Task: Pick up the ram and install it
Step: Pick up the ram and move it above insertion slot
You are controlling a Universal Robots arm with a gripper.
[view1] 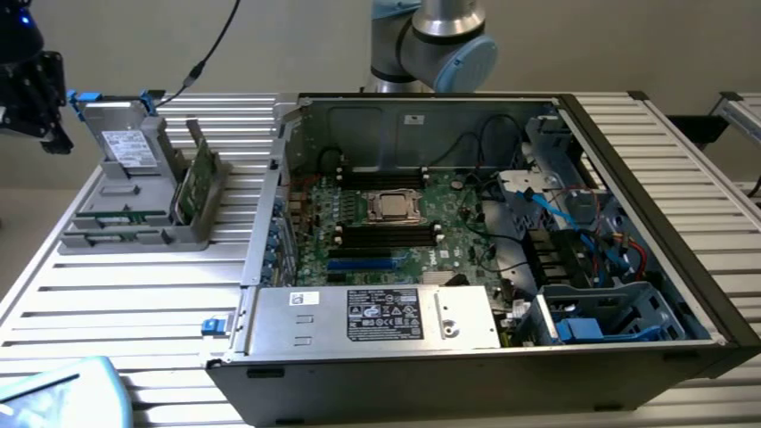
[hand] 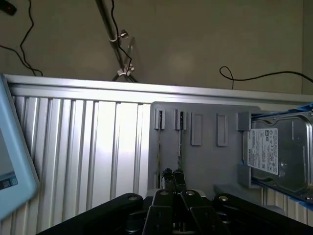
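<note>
The ram point(view1: 191, 183) stands on edge in the grey rack point(view1: 119, 227) at the exterior frame's left. It looks light, stiff and fragile, so it is probably best pinched along its top edge. The claw point(hand: 172, 175) is closed and empty.

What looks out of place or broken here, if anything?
Nothing stands out. The computer case lies on its side with its cover off, which looks deliberate. The ram stands on edge in the grey holder beside a drive. No spills or damage show.
</note>
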